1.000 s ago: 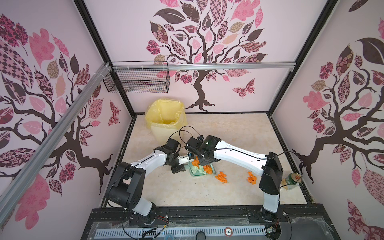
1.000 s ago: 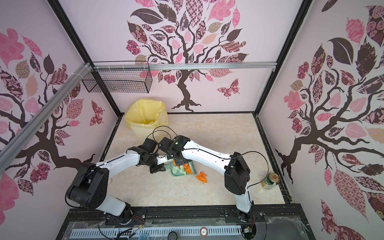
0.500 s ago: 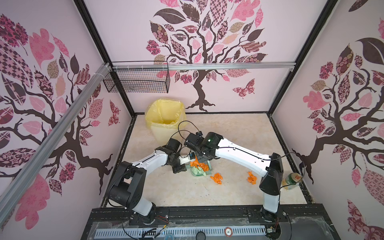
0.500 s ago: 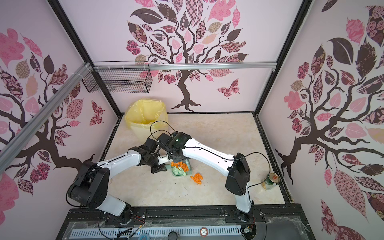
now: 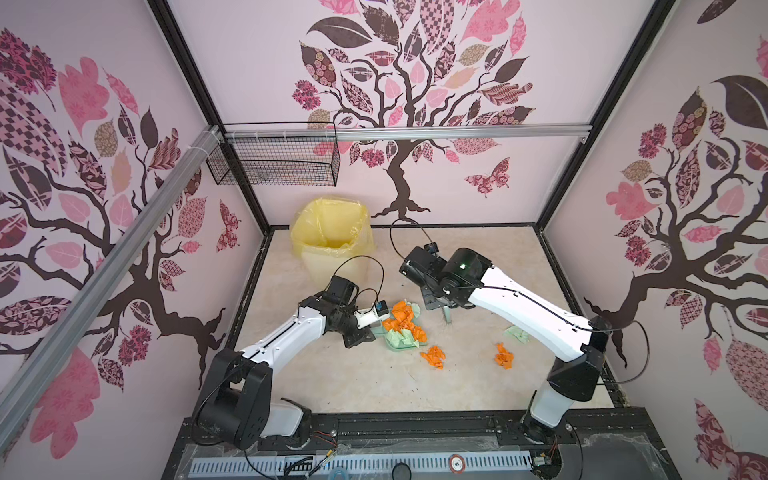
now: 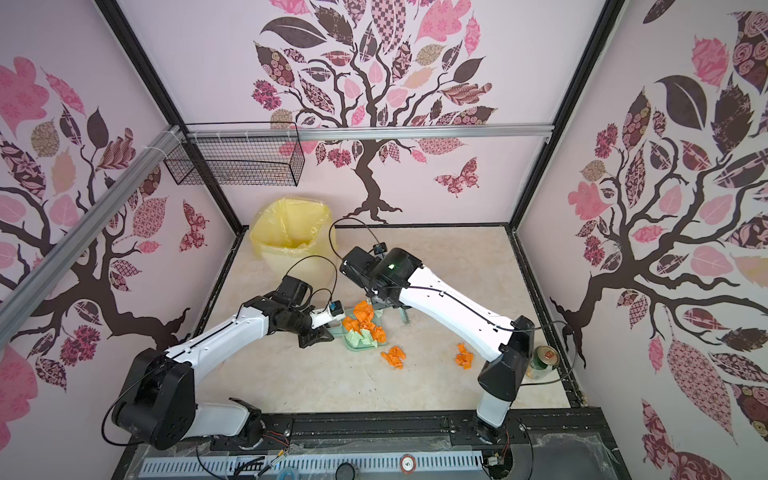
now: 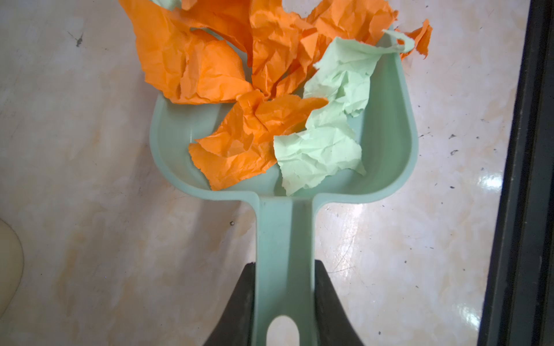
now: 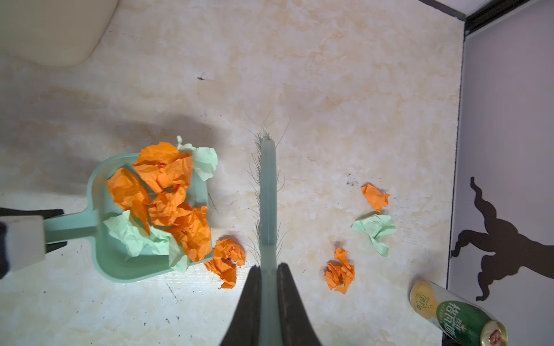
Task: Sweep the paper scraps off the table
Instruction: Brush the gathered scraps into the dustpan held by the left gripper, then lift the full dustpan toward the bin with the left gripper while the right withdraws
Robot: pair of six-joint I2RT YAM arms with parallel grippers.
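Standing at the far left: a bin lined with a yellow plastic bag point(image 5: 332, 241), out beyond the wrist of the left gripper point(image 7: 284, 269) and apart from what it holds.
Left tool: both black fingers are clamped on the flat handle of a mint-green plastic dustpan point(image 7: 386, 143), with the handle's hanging hole back between the finger roots.
Pan load: paper scraps point(image 7: 236, 143), crumpled orange and pale green wads, fill the pan ahead of the left fingertips and spill over its open lip.
Pan mouth: it opens toward the right arm's tool.
Wad at the lip: one orange wad point(image 8: 227, 260) lies on the beige marble-patterned table point(image 8: 344, 90), touching a corner of the pan's lip, just beside the right fingertips.
Right tool: the right gripper point(image 8: 268, 268) is closed tight on a slim pale-green plastic hand brush point(image 8: 267, 194), which runs straight out ahead of the fingertips, between the pan and the loose wads.
Bristle contact: seen edge-on, so whether the bristles touch the table cannot be told.
Beyond the brush, away from the pan: an orange wad point(image 8: 340, 274) near the fingertips, then a green one point(image 8: 374, 230) and another orange one point(image 8: 374, 196) farther out, all clear of the bristles.
Farthest right: a green-and-gold drink can point(image 8: 455, 314) past those wads, near the wall.
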